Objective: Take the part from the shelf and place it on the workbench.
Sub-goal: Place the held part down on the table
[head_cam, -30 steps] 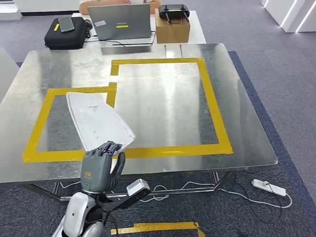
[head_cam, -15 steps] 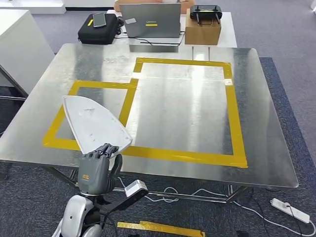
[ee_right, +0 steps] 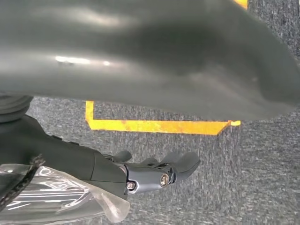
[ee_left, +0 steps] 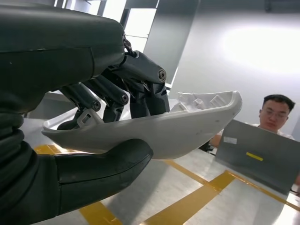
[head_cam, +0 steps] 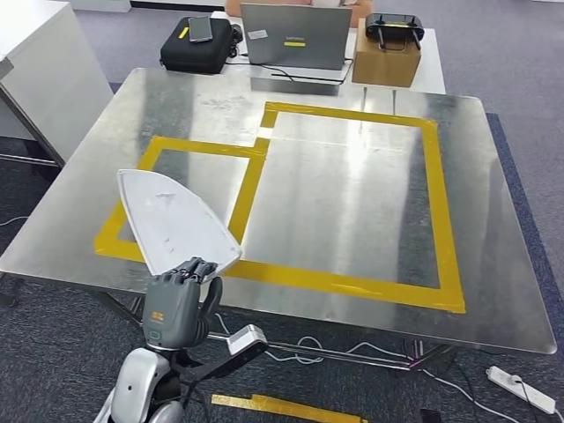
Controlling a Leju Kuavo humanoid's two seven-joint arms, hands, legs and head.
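Note:
My left hand point(head_cam: 174, 304) holds the white shell-shaped part point(head_cam: 176, 220) by its near edge, in front of the workbench point(head_cam: 332, 194). The part hangs above the bench's front left corner, over the smaller yellow-taped rectangle point(head_cam: 125, 227). In the left wrist view the thumb lies under the part point(ee_left: 191, 126) and the dark fingers point(ee_left: 116, 89) curl into its hollow side. My right hand point(ee_right: 155, 171) hangs over the grey carpet with its fingers stretched out and nothing in them.
A laptop point(head_cam: 294, 37), a black case point(head_cam: 197, 53) and a cardboard box point(head_cam: 388, 57) stand at the bench's far side, where a person point(ee_left: 277, 112) sits. A white cabinet point(head_cam: 47, 79) stands at the left. A power strip point(head_cam: 520, 388) and yellow tape point(head_cam: 285, 407) lie on the floor.
The camera has turned, so the workbench has shifted right in the picture and the white cabinet has come in at the left. My left hand keeps its hold on the part.

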